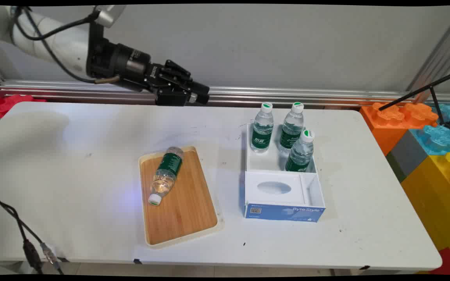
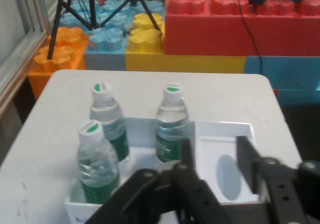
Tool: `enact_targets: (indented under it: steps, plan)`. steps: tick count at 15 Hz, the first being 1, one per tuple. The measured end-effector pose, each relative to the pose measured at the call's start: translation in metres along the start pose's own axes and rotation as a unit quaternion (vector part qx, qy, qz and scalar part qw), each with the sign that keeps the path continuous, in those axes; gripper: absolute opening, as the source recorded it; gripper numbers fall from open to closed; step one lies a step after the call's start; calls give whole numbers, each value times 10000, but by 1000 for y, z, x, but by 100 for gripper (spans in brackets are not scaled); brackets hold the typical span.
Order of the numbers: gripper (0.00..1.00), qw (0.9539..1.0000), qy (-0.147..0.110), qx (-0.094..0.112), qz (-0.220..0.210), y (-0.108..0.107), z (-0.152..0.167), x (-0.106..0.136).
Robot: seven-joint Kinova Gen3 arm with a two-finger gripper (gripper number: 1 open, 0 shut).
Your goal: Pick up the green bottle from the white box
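Note:
My gripper (image 1: 204, 94) hangs open and empty above the table's far edge, pointing right toward a white box (image 1: 283, 195) with a blue front. Three upright water bottles with green labels (image 1: 262, 128) (image 1: 292, 128) (image 1: 300, 153) stand in the box's rear compartment. In the hand view the gripper (image 2: 216, 156) frames the box (image 2: 225, 129), with the bottles (image 2: 106, 115) (image 2: 172, 120) (image 2: 95, 165) to the left of its fingers (image 2: 186, 154). A fourth bottle (image 1: 165, 173) lies on its side on a wooden tray (image 1: 186, 210), cap toward the near edge, below and left of the gripper.
Large toy blocks (image 1: 424, 140) in orange, blue and yellow are stacked past the table's right end, with a black tripod leg (image 1: 420, 90) over them. Black cables (image 1: 22, 234) cross the near left corner. An aluminium rail (image 1: 307, 95) runs behind the table.

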Motion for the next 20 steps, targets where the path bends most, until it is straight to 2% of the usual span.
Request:
enact_targets:
  steps: [1,5,9,14,20]
  plan:
    - [100,10000,-6,52,35,-6,3,1]
    - [100,9997,-74,198,118,-25,17,2]
    - [100,9990,-201,344,211,-56,42,1]
    - [100,9981,-331,223,460,-86,85,-2]
    - [100,9959,-458,-21,780,-121,157,-22]
